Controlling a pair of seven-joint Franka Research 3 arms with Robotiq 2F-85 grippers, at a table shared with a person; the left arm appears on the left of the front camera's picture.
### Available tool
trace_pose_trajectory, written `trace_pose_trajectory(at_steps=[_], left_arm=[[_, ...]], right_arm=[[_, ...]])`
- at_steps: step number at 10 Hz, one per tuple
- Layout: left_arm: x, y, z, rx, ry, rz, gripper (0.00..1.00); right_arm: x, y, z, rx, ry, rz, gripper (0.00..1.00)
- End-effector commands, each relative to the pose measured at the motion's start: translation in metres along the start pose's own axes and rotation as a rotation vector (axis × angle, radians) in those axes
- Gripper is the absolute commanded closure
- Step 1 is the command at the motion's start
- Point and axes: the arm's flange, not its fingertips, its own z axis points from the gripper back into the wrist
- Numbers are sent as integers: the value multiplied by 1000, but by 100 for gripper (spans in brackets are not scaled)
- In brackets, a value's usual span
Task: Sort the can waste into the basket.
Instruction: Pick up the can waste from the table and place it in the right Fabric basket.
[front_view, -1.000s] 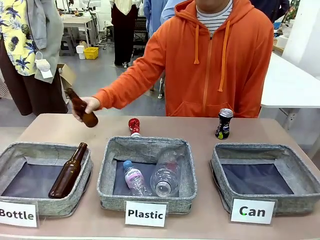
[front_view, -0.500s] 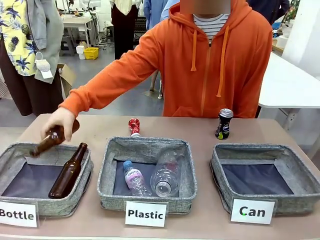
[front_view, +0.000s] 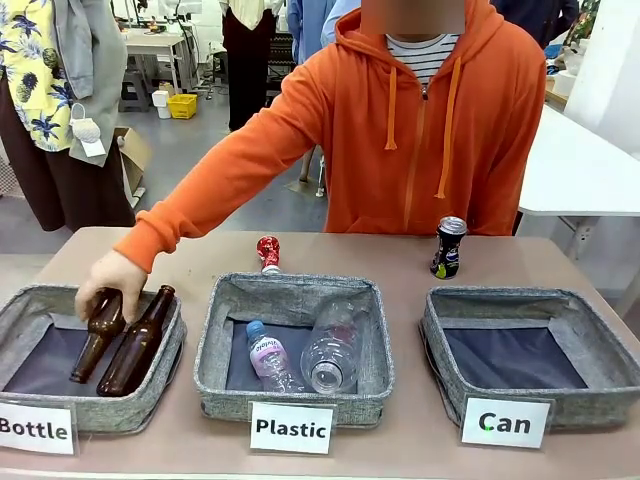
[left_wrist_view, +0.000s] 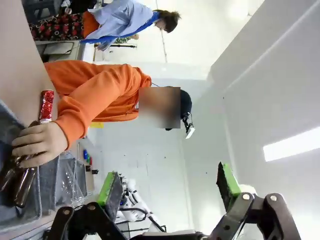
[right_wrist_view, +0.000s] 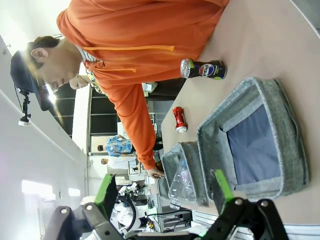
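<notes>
Green pads (left_wrist_view: 110, 186) on the left end effector (left_wrist_view: 168, 172) are spread as wide as they go, nothing btwn them, just wall and ceiling behind. Same w/ the right end effector (right_wrist_view: 161, 175): wide open, holding nothing, touching nothing, up off the desk (front_view: 400, 262).

Desk is a plain beige-brown top w/ three grey fabric baskets in a row along the near edge. The basket (front_view: 520, 296) w/ the "Can" label is on the robot's right, only dark lining inside. The black can (front_view: 449, 247) stands upright on the desk just behind its far-left corner. The crushed red can (front_view: 268, 253) lies on the desk right behind the "Plastic" basket (front_view: 295, 285), which has two clear bottles (front_view: 330, 350) in it. On the left, the person's hand (front_view: 108, 280) (orange hoodie sleeve) rests on a brown bottle (front_view: 95, 335) in the "Bottle" basket (front_view: 20, 310), next to a 2nd brown bottle (front_view: 138, 342).

Room behind: grey floor, other ppl standing, more tables, a yellow bin far back.

Front view lets you read the labels. Left wrist view, rolled sideways, gets the hand on the bottles up close w/ the red can near it. Right wrist view looks along the whole row of baskets from the "Can" end.
</notes>
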Motion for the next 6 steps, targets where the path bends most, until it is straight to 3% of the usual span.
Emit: trace_pose_trajectory(at_steps=[1, 3, 6], left_arm=[[8, -19, -29, 56, 49, -40, 0], [15, -33, -55, 135, 99, -52, 0], [16, -60, -124, 443, 234, -92, 0]], right_arm=[[2, 3, -1, 29, -12, 9, 0], [2, 3, -1, 29, -12, 9, 0], [2, 3, -1, 29, -12, 9, 0]])
